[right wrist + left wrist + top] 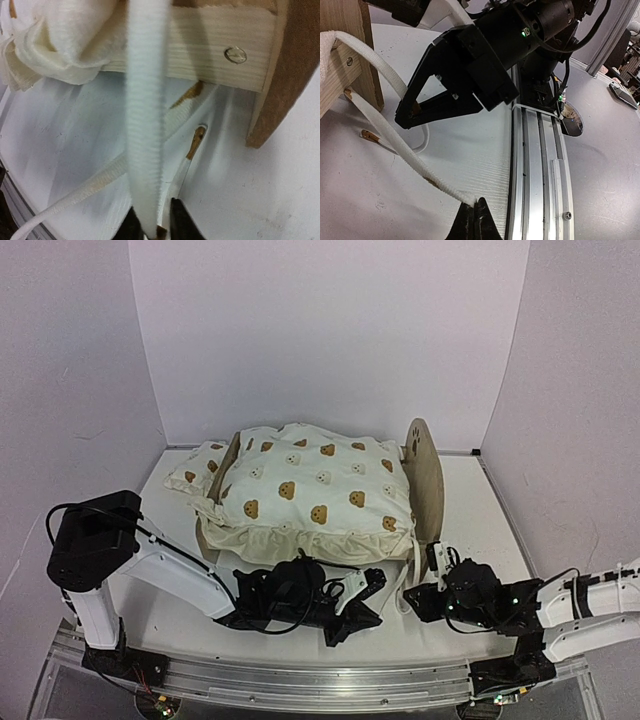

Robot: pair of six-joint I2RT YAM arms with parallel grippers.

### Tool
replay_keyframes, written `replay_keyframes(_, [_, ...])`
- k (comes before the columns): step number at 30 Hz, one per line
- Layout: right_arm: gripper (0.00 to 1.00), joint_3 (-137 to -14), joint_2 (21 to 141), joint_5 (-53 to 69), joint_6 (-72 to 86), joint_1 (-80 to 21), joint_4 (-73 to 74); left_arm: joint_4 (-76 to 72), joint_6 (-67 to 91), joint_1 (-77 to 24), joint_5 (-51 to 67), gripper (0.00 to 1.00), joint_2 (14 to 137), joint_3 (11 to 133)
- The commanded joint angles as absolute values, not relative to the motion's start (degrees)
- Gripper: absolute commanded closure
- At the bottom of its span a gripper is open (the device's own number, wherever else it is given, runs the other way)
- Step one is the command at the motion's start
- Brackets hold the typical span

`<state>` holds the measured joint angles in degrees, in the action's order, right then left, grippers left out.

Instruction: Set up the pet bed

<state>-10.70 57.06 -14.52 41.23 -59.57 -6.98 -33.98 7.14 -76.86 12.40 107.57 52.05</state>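
While the left gripper [474, 210] pinches one tie [452, 190] hanging from the pet bed's [425, 480] front corner, the right gripper [152, 223] clamps a second tie [145, 125] from that corner.

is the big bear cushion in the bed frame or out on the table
In. The cushion lies inside the pet bed, between its two rounded end boards, with its ruffle spilling over the near side.

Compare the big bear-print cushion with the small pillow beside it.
The cushion is much larger than the pillow. The cushion lies on the bed frame between its boards; the pillow lies outside the left board. The cushion shows a ruffled edge; the pillow shows none. Both are cream with brown bears.
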Motion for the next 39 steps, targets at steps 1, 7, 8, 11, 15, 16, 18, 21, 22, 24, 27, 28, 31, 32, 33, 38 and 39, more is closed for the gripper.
replay_keyframes(1, [0.94, -10.3, 53.1, -14.3, 40.4, -60.1, -14.5, -33.9, 6.9, -76.6, 10.7, 1.0, 106.3, 53.9])
replay_keyframes(7, [1.0, -23.0, 44.7, -9.1, 41.8, -60.1, 9.2, -32.3, 6.8, -76.6, 10.3, 1.0, 108.0, 55.8])
replay_keyframes(8, [1.0, -24.8, 43.8, -8.9, 41.9, -60.1, 12.3, -32.3, 6.9, -76.6, 10.5, 1.0, 108.2, 55.9])
replay_keyframes(11, [1.0, -28.0, 43.3, -8.5, 41.3, -60.1, 17.1, -32.1, 6.8, -76.6, 11.0, 1.0, 108.6, 56.4])
replay_keyframes(15, [1.0, -31.5, 45.1, -6.4, 40.8, -60.0, 19.5, -31.8, 6.7, -76.6, 11.3, 1.0, 108.2, 56.4])
replay_keyframes(16, [1.0, -32.4, 45.4, -5.7, 40.6, -60.0, 19.6, -31.8, 6.7, -76.6, 11.2, 1.0, 108.2, 56.3])
replay_keyframes(18, [1.0, -35.0, 45.5, -5.4, 40.1, -60.0, 20.5, -31.6, 6.7, -76.6, 11.2, 1.0, 108.2, 56.2])
replay_keyframes(21, [1.0, -39.2, 44.9, -6.8, 39.5, -60.1, 21.8, -31.3, 6.7, -76.6, 11.4, 1.0, 108.7, 56.5])
replay_keyframes(22, [1.0, -40.6, 44.9, -7.2, 39.4, -60.1, 21.8, -31.1, 6.8, -76.6, 11.4, 1.0, 109.0, 56.6])
replay_keyframes(24, [1.0, -43.5, 45.9, -7.4, 38.7, -60.1, 21.3, -31.0, 6.9, -76.6, 11.4, 1.0, 109.5, 56.9])
replay_keyframes(27, [1.0, -47.5, 49.4, -7.1, 36.9, -60.1, 20.9, -30.5, 7.1, -76.6, 11.5, 1.0, 110.3, 57.7])
replay_keyframes(28, [1.0, -48.3, 50.9, -7.2, 36.4, -60.1, 20.8, -30.4, 7.4, -76.6, 11.7, 1.0, 110.5, 57.8])
replay_keyframes(31, [1.0, -49.6, 55.7, -7.6, 34.7, -60.0, 20.1, -30.3, 8.1, -76.7, 12.5, 1.0, 110.5, 58.6])
replay_keyframes(32, [1.0, -49.7, 57.9, -8.1, 34.3, -60.0, 20.2, -30.2, 8.2, -76.8, 12.6, 1.0, 110.1, 58.7])
replay_keyframes(33, [1.0, -49.6, 59.3, -8.3, 33.9, -60.0, 20.4, -30.2, 8.1, -77.0, 12.6, 1.0, 109.8, 58.7])
replay_keyframes(38, [1.0, -48.1, 63.0, -10.2, 33.5, -60.0, 23.3, -30.0, 8.0, -77.8, 12.8, 1.0, 108.1, 58.2])
replay_keyframes(39, [1.0, -48.3, 63.7, -10.6, 33.1, -60.1, 24.7, -29.9, 7.9, -77.9, 13.2, 1.0, 107.9, 58.2])
